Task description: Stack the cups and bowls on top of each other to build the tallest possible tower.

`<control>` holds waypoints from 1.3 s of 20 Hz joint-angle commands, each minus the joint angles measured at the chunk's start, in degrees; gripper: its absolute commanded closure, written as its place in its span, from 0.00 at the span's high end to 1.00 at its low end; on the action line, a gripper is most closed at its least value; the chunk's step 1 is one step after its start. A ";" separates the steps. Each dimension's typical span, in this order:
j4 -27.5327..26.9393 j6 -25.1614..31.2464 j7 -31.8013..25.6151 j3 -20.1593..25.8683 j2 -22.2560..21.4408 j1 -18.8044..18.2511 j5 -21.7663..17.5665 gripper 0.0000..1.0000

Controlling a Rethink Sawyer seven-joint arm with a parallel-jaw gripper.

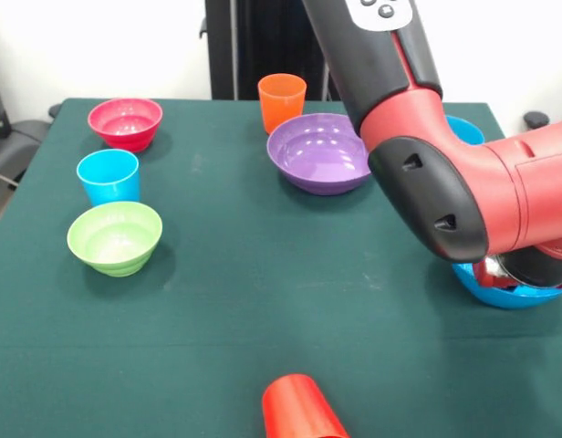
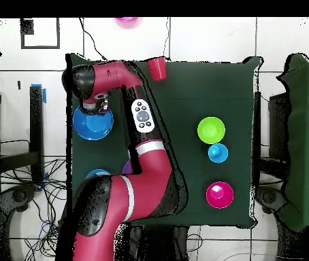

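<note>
We find the red-and-black arm's gripper (image 2: 97, 103) down at the glossy blue plastic bowl (image 1: 507, 294); its opening cannot be told.

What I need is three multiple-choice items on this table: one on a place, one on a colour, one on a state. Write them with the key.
1. The light blue cup stands:
A) between the crimson bowl and the lime green bowl
B) at the table's middle
C) on the floor

2. The bowl under the end of the arm is:
A) yellow
B) blue
C) white

3. The purple bowl is:
A) upside down
B) upright and empty
C) full of cups

Key:
1 A, since both views show the cup in line between those two bowls.
2 B, since a blue rim shows below the arm's end in the front view.
3 B, since its open hollow faces up with nothing in it.
</note>
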 commanded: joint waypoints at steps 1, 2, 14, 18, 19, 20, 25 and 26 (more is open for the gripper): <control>-5.03 -11.16 -3.37 -5.45 5.56 -0.41 -8.87 0.00; -5.22 -11.20 -4.13 -5.51 5.59 -0.57 -8.93 0.00; -4.97 -13.51 -11.70 -7.34 4.85 -1.88 -9.07 0.00; -4.62 -14.57 -14.76 -7.96 4.79 -2.66 -9.13 0.00; -4.70 -14.73 -15.26 -8.01 4.92 -2.92 -9.09 0.00; -4.76 -15.08 -15.78 -8.09 5.05 -3.13 -9.13 0.00; -4.99 -13.44 -19.10 -9.10 5.49 -4.16 -9.44 0.00; -4.99 -13.24 -19.88 -9.30 5.58 -4.35 -9.47 0.00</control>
